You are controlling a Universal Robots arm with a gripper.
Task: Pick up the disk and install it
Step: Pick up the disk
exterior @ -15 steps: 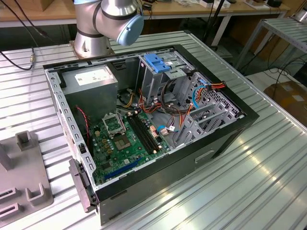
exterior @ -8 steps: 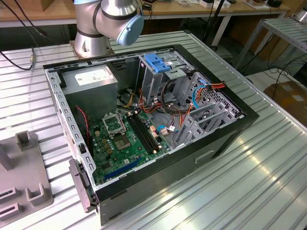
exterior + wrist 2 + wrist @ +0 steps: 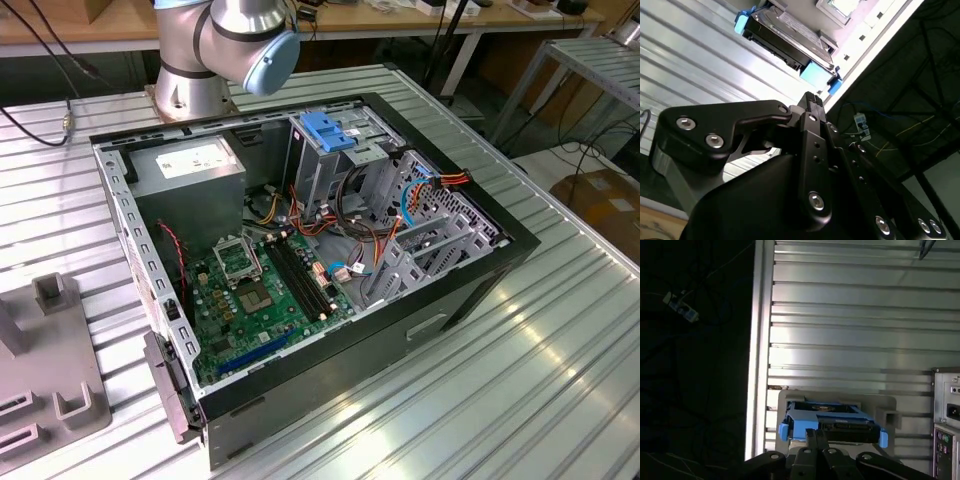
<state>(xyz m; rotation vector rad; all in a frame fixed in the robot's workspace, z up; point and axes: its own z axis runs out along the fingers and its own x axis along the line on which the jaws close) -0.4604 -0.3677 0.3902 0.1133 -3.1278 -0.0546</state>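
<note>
Starting with the exterior view: an open PC case (image 3: 465, 290) lies on its side on a slatted metal table (image 3: 530, 390), guts facing up. You can see the green motherboard (image 3: 262, 290), the grey power supply (image 3: 190, 170) and a mess of cables. There's a blue bracket (image 3: 328, 130) sitting on top of the drive cage (image 3: 322, 175). The arm (image 3: 235, 40) has its base on the table behind the case. A grey fixture (image 3: 50, 380) sits on the table at the exterior view's left, well apart from the case.

In the second wrist view, the gripper (image 3: 811, 98) is seen edge-on and its black body takes up most of the picture. The disk (image 3: 790, 37) is just past the tip, a dark flat slab with blue rails on its ends, close to the table edge. A strip of bright table shows between the tip and the disk, so the two are apart.

In the first wrist view, the gripper (image 3: 816, 434) has its fingers (image 3: 810, 440) pressed together with nothing between them. Right beyond them the disk (image 3: 832, 424) stands upright in the grey fixture (image 3: 840, 401) on the table. The back of the case (image 3: 947, 420) is off to one side of it.
</note>
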